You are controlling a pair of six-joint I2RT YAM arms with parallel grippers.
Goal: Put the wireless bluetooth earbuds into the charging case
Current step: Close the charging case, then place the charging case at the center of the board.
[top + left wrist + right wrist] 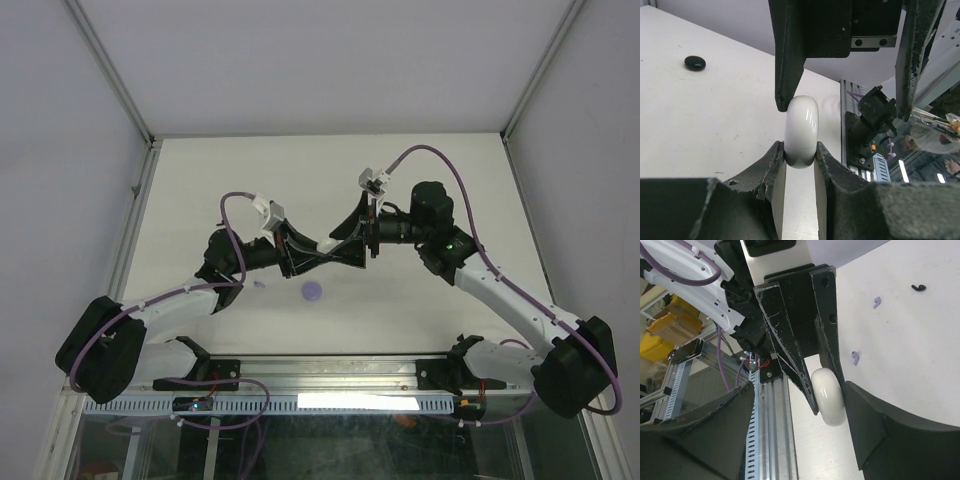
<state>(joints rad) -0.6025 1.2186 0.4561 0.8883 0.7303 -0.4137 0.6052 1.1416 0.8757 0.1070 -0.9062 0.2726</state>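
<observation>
Seemingly case-opening step: left gripper [799,148] pinches white case [801,131] edge-on mid-air, right gripper [800,390] spread round it (one finger touching), lavender earbuds [854,358] lie on table [910,340]; next prob needs lid pried w/o slipping

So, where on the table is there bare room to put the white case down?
The table's far strip along the back wall is bare, and the patch between the lavender case and the right arm. The middle is crowded: the left gripper and right gripper meet at the white case.
</observation>
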